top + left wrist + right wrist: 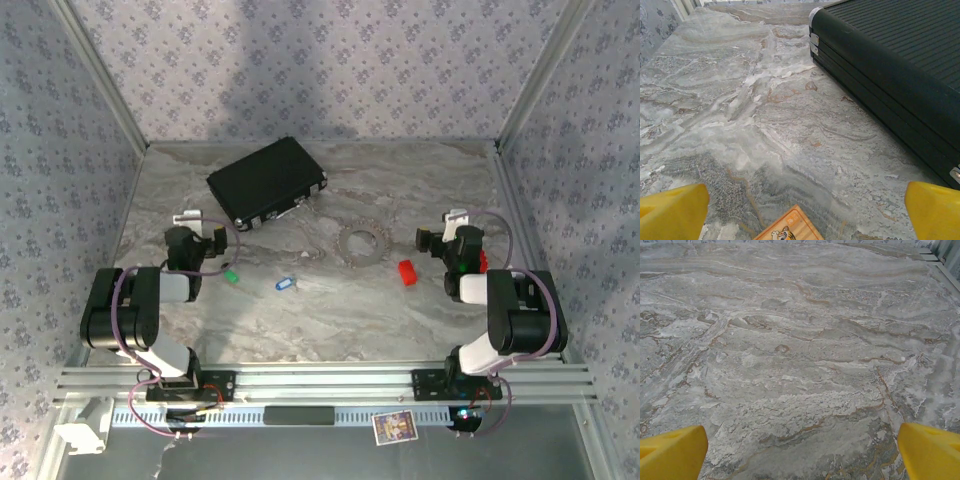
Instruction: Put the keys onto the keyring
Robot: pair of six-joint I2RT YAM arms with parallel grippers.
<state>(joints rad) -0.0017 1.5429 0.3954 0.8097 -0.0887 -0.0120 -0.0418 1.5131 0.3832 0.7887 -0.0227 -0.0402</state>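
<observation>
**Presently: 2 keys and the keyring lie apart on the marble surface**

Both tools are seen spread wide, with nothing held in either. The left tool (197,230) is placed over the left part of the surface (300,325). In its wrist view the yellow fingers (672,212) are set at the 2 bottom corners with grey marble between them. An orange card (788,228) printed with a cartoon tiger is cut off by the bottom edge of that view. The right tool (452,238) is placed over the right part of the surface. Its yellow fingers (672,450) are likewise spread to the 2 bottom corners, and veined marble is seen between and beyond them.

The keyring (361,243), a toothed grey ring, is laid flat near the middle of the surface. The green key (231,276) is found just beside the left arm. The blue key (285,284) is set to its right, between the green key and the keyring and nearer the front edge than the ring. The 2 keys are near each other but not touching, and both are apart from the keyring.

A black case (267,182) is laid slantwise at the far left of centre, ahead of the left tool. Its ribbed lid and side wall are seen across the upper right of the left wrist view. A small red object (407,272) is placed between the keyring and the right arm.
</observation>
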